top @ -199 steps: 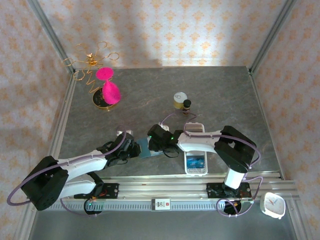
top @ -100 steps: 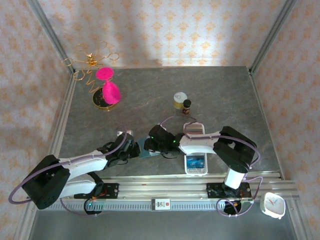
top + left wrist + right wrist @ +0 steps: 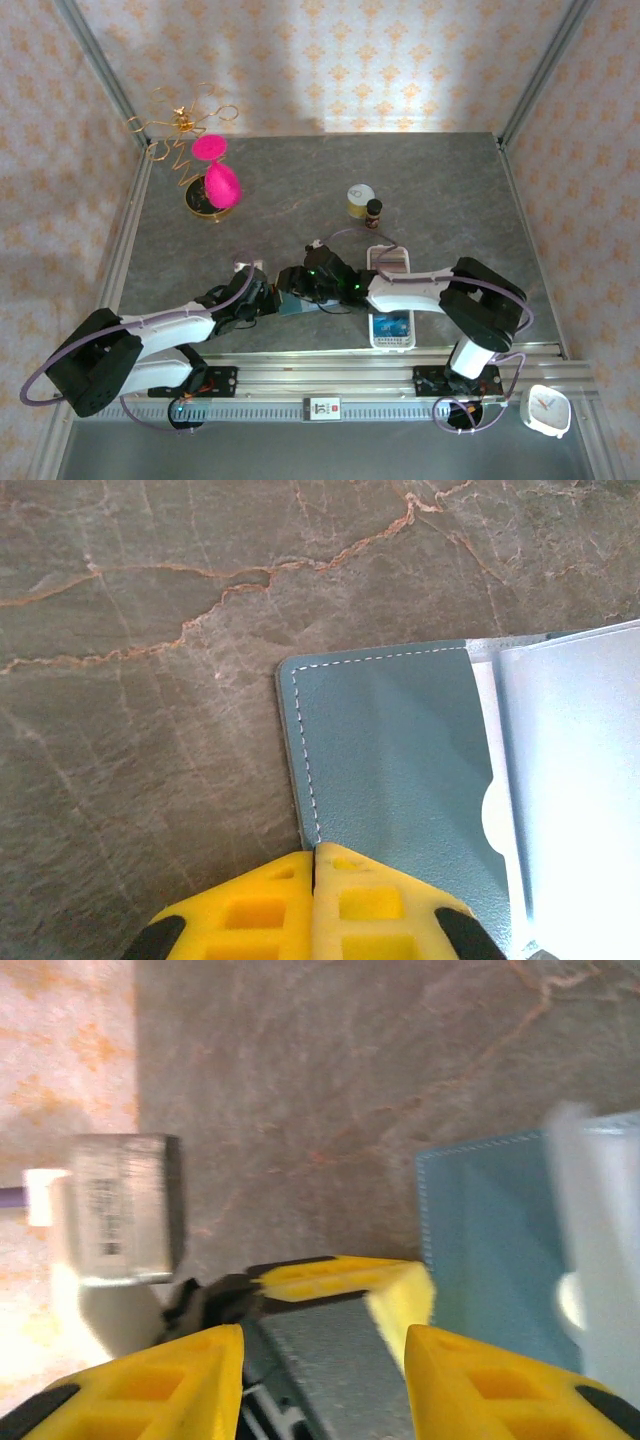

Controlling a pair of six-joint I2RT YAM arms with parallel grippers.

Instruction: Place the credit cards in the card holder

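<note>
Now that the left claw (image 3: 313,865) has snapped fully closed, with its yellow tips pressing the lower-left edge of the card holder (image 3: 390,770), the holder looks pinned for loading. The right claw (image 3: 322,1348) has slid leftward over it, half-wide, with nothing between its fingers but a view of the left claw. The holder's smooth teal leather, white stitching, rounded corner and half-moon notch lie mid-frame on the veined stone table (image 3: 150,680).
</note>
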